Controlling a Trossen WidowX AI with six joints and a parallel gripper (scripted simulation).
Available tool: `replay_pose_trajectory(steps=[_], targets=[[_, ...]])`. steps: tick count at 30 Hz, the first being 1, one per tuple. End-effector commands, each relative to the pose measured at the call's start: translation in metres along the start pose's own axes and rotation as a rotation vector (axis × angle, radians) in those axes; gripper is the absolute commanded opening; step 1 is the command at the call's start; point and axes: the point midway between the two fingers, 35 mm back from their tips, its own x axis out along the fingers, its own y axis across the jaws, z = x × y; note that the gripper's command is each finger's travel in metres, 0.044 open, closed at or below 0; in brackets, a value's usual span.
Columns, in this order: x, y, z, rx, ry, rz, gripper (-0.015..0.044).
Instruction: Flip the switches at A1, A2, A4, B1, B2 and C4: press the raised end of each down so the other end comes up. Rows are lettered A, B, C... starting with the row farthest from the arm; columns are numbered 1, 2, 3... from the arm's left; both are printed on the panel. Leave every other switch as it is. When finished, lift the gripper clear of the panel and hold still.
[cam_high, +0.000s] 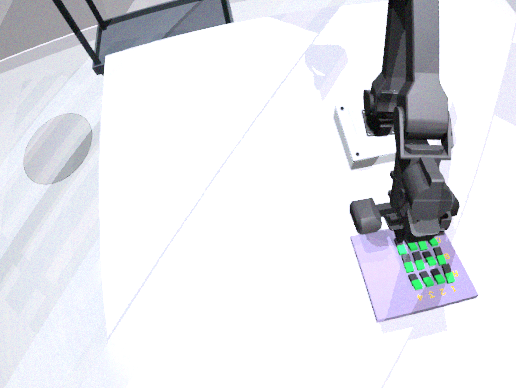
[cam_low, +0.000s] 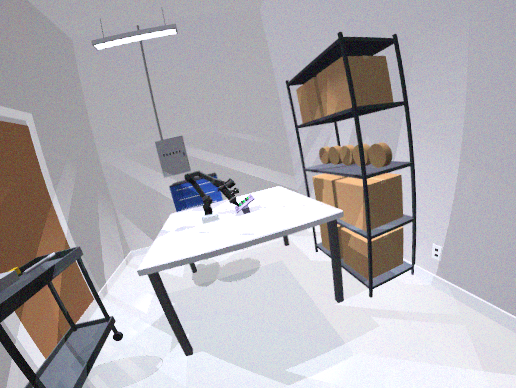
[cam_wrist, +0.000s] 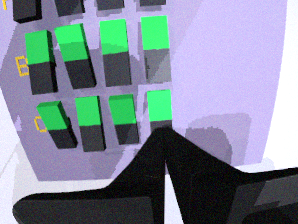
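Note:
The lilac switch panel (cam_high: 372, 285) (cam_wrist: 210, 95) carries three rows of green-and-black switches. My gripper (cam_wrist: 162, 134) is shut and empty, its tips at the near, black end of switch C4 (cam_high: 402, 249) (cam_wrist: 160, 106), partly hiding it; contact cannot be told. In the wrist view B1 (cam_wrist: 38, 47), B2 (cam_wrist: 72, 42) and B4 (cam_wrist: 155, 32) show whole. A1 (cam_high: 450, 277) (cam_wrist: 26, 11), A2 (cam_high: 439, 279) (cam_wrist: 69, 7) and A4 (cam_high: 417, 284) (cam_wrist: 152, 2) are cut off at the top of the wrist view. Which ends are raised is hard to tell.
Switches C1 (cam_wrist: 52, 116), C2 (cam_wrist: 88, 111), C3 (cam_wrist: 122, 110) and B3 (cam_wrist: 114, 37) stand close beside the others. The arm's white base plate (cam_high: 370, 147) lies behind the panel on the white table (cam_high: 200, 200) (cam_low: 240, 230).

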Motion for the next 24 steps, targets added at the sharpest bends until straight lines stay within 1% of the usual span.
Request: replay_pose_trajectory(steps=[1, 15, 17, 20, 21, 24], targets=[[0.002, 0.0, -0.001, 0.003, 0.004, 0.001, 0.0], [0.004, 0.0, -0.001, 0.003, 0.004, 0.001, 0.0], [-0.008, 0.0, 0.002, 0.0, 0.004, 0.0, 0.0], [-0.051, 0.0, 0.004, 0.002, 0.026, 0.0, 0.0], [-0.059, 0.0, 0.003, 0.003, 0.031, 0.001, 0.0], [-0.062, 0.0, 0.002, 0.003, 0.032, 0.001, 0.0]])
